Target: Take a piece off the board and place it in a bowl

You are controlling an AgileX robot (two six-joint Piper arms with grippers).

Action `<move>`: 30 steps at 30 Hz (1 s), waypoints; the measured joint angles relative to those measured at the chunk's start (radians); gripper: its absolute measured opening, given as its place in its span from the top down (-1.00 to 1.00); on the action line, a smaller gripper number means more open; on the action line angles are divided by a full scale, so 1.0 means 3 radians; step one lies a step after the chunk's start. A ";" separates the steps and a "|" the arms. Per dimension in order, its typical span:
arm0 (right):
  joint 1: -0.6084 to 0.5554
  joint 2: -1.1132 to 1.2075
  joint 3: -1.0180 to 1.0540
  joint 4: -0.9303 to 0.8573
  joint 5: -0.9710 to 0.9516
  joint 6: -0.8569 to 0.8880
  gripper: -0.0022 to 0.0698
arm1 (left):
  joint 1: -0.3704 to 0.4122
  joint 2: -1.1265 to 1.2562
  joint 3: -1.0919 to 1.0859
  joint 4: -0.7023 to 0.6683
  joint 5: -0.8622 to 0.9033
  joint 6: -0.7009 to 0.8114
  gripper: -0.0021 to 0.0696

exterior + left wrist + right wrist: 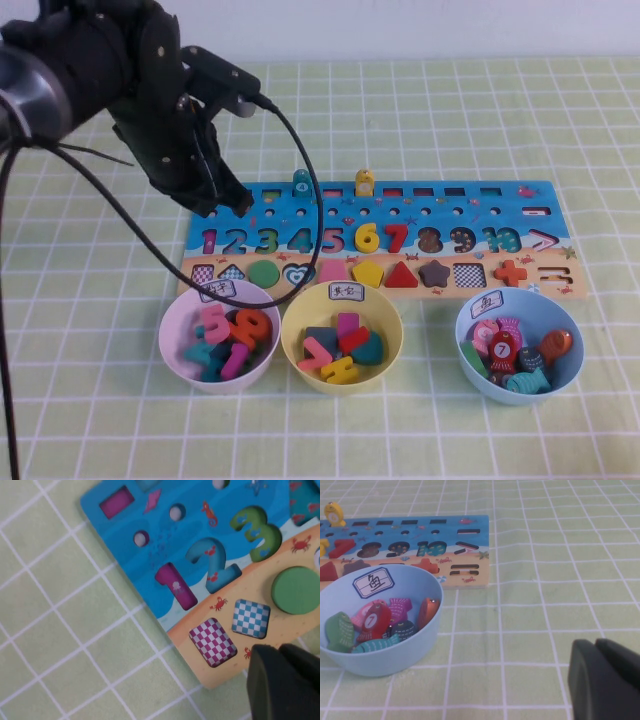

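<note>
The green round disc [263, 272] lies in its slot in the shape row of the blue-and-sand board [440, 290], third from the left end. My left gripper [232, 200] hangs over the board's left end, behind the disc, shut and empty. In the left wrist view its dark fingertips [280, 680] sit over the board's [150, 580] front edge, a little short of the disc [297, 590]. The pale yellow bowl [393, 350] stands in front of the board's middle, with several pieces in it. My right gripper [605, 680] is shut and empty over bare cloth, out of the high view.
A pink bowl [170, 335] of number pieces stands left of the yellow one. A blue bowl [575, 340] of fish pieces stands to its right and shows in the right wrist view [395, 655]. Two small pegs [364, 183] stand on the board's far edge. A black cable [300, 150] loops over the board.
</note>
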 joint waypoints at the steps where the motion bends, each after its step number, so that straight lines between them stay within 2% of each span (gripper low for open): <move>1: 0.0000 0.0000 0.0000 0.0000 0.0000 0.0000 0.99 | 0.0000 0.0069 -0.0045 0.0000 0.0042 0.0000 0.96; 9: 0.0000 0.0000 0.0000 0.0000 0.0000 0.0000 0.99 | 0.0000 0.0410 -0.0169 -0.0091 0.0207 0.0046 0.95; 12: 0.0000 0.0000 0.0000 0.0000 0.0000 0.0000 0.99 | -0.0011 0.0476 -0.0169 -0.0260 0.0216 0.0157 0.87; 15: 0.0000 0.0000 0.0000 0.0000 0.0000 0.0000 0.99 | -0.0034 0.0483 -0.0170 -0.0369 0.0185 0.0225 0.65; 22: 0.0000 0.0000 0.0000 0.0000 0.0000 0.0000 0.99 | -0.0164 0.0492 -0.0183 -0.0403 0.0132 0.0251 -0.17; 25: 0.0000 0.0000 0.0000 0.0000 0.0000 0.0000 0.99 | -0.0194 0.0532 -0.0189 -0.0376 0.0083 0.0103 -0.28; 30: 0.0000 0.0000 0.0000 0.0000 0.0000 0.0000 0.99 | -0.0202 0.0710 -0.0189 -0.0294 0.0032 -0.0028 -0.31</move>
